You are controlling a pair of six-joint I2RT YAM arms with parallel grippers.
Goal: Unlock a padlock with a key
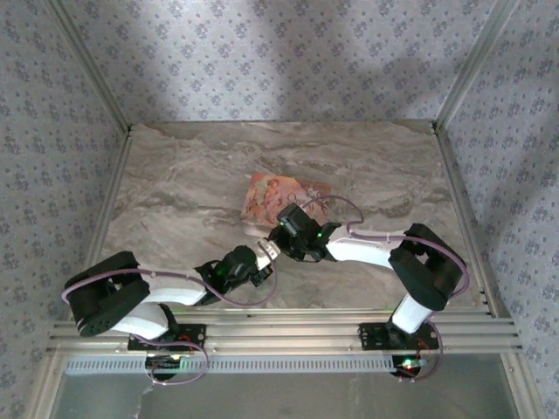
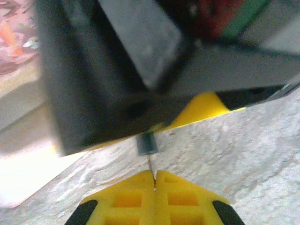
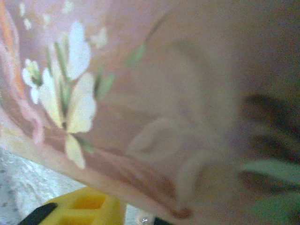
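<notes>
- While the white-and-black left arm and the matching right arm are being held tip to tip over the middle of the grey marbled desk, the handing of the key from the left gripper to the right is being judged as the step in hand.
- The left arm's yellow plastic fingers are being pressed fully together. A thin silvery metal blade, taken to be the key, is being pinched at their seam.
- A tiny blue-grey piece is being seen in line with the blade. Whether it is the tip of the same held thing, or a padlock with the blade seated inside or only lined up with it, cannot be told.
- The blue-grey piece is being found just ahead of the left fingers, tucked under the blurred dark housing of the right arm's wrist and close above the desk.
- One of the right arm's yellow fingers is being shown low in the right wrist view, close against the flat pink flower-printed box. These fingers are partly parted and are being opened; whether the blue-grey piece is being gripped by them cannot be told.
- The next move is being judged to call for the key to be gripped by the right fingers and then let go by the left.
- Careful alignment is being called for, since so thin a blade could be bent or slipped from the pinch.
</notes>
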